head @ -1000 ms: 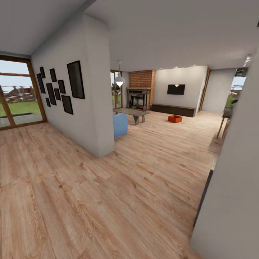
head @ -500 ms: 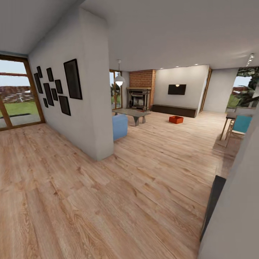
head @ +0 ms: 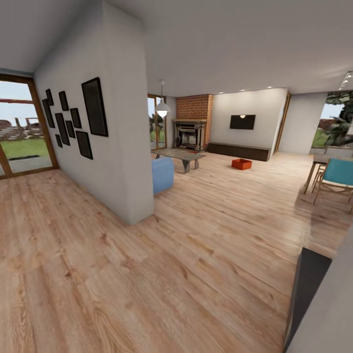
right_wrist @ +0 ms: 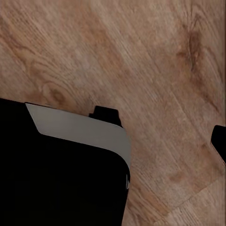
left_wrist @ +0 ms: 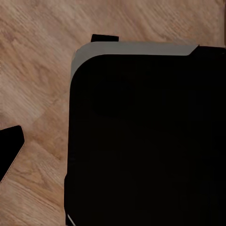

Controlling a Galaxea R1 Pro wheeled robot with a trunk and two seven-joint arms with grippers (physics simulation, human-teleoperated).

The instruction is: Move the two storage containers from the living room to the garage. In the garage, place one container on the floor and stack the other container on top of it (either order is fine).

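Both wrist cameras look down at light wood-plank floor [right_wrist: 155, 61] past a large dark rounded body that blocks much of each picture; a dark tip shows at the edge of each wrist view, but whether the left or right gripper is open or closed cannot be told. From the head camera, one red-orange storage container [head: 241, 163] sits far off on the plank floor of the living room, just in front of the long dark low cabinet [head: 239, 150] and to the right of the brick fireplace [head: 189, 133]. A second container cannot be made out. The bin looks like a light, stiff, thin-walled, open-topped box; pinching one upper wall edge, or squeezing two opposite walls with both grippers, seems the safest hold.
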